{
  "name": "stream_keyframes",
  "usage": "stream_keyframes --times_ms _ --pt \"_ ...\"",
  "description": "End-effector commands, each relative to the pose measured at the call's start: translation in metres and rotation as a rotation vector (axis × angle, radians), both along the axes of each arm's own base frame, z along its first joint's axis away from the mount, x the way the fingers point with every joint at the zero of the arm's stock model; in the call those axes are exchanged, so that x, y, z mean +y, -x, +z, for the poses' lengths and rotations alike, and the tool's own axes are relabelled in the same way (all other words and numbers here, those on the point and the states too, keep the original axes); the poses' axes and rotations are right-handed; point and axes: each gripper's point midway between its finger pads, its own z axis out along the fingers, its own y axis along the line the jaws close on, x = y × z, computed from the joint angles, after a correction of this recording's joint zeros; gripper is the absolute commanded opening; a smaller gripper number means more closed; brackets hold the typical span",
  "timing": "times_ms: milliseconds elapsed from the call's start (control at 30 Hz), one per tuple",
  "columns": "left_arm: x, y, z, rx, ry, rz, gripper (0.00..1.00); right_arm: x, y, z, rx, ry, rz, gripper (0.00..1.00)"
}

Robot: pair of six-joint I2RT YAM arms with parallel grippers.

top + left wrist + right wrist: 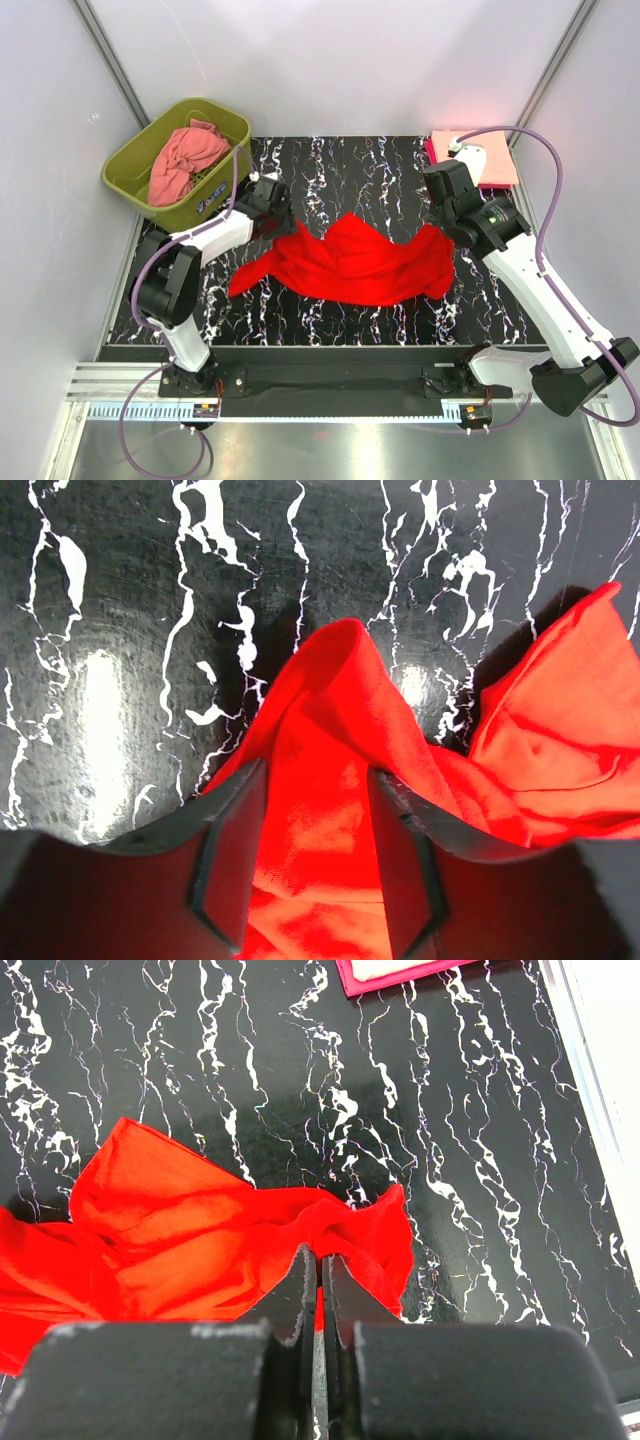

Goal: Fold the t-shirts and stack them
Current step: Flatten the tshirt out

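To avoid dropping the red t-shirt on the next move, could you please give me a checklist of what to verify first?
1. Right gripper holding the red t-shirt: ok, jaws shut on its right edge.
2. Left gripper holding cloth: not ok, jaws stand apart with a fold lying between them.
3. Shirt spread flat on the table: not ok, it is bunched.
4. Only one layer at either grip point: cannot tell.
5. Folded stack, peach t-shirt on magenta t-shirt, apart from the red one: ok.
6. Salmon-pink t-shirt inside the tub, out of the way: ok.
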Motion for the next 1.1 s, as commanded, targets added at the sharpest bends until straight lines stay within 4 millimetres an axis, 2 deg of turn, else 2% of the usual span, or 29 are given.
stream_keyframes --times_ms 0,67,200,267,300,400,433,567,600,633,700,800,1000,1067 --pt "-0.001 -0.003 0.018 -0.047 0.015 -0.046 0.52 0.000 -0.004 0.006 -0.031 -0.012 0.002 0.00" --pt "0.012 0.008 0.017 -0.030 -0.025 -0.018 0.52 0.001 -0.004 0.007 -0.035 -0.016 0.004 0.00" --pt "0.023 0.031 0.043 -0.087 0.005 0.006 0.49 0.003 -0.004 0.005 -0.030 -0.021 0.013 0.00" --pt "0.019 0.036 0.055 -0.116 0.046 -0.009 0.44 0.005 -0.005 0.004 -0.026 -0.023 0.018 0.00" --pt "0.018 0.038 0.067 -0.144 0.074 -0.012 0.38 0.005 -0.005 0.004 -0.026 -0.025 0.017 0.00" --pt "0.007 0.050 0.074 -0.174 0.143 -0.054 0.27 0.006 -0.005 0.003 -0.021 -0.027 0.022 0.00" --pt "-0.004 0.051 0.079 -0.189 0.200 -0.089 0.24 0.006 -0.005 0.002 -0.020 -0.029 0.021 0.00" --pt "-0.014 0.058 0.050 -0.116 0.260 -0.091 0.07 0.008 -0.004 0.002 -0.016 -0.037 0.028 0.00" --pt "-0.013 0.062 0.031 -0.062 0.262 -0.067 0.03 0.008 -0.004 0.003 -0.020 -0.041 0.028 0.00" --pt "-0.014 0.060 0.025 -0.052 0.278 -0.059 0.00 0.008 -0.003 0.004 -0.020 -0.042 0.030 0.00" --pt "-0.008 0.063 0.002 0.006 0.289 -0.011 0.00 0.008 -0.003 0.004 -0.020 -0.039 0.032 0.00" --pt "0.002 0.063 -0.015 0.044 0.308 0.037 0.00 0.006 -0.002 0.006 -0.025 -0.038 0.027 0.00" --pt "0.019 0.058 -0.030 0.045 0.255 0.104 0.00 0.006 -0.001 0.004 -0.023 -0.039 0.029 0.00" --pt "0.022 0.056 -0.030 0.036 0.247 0.121 0.06 0.007 -0.003 0.003 -0.021 -0.038 0.031 0.00"
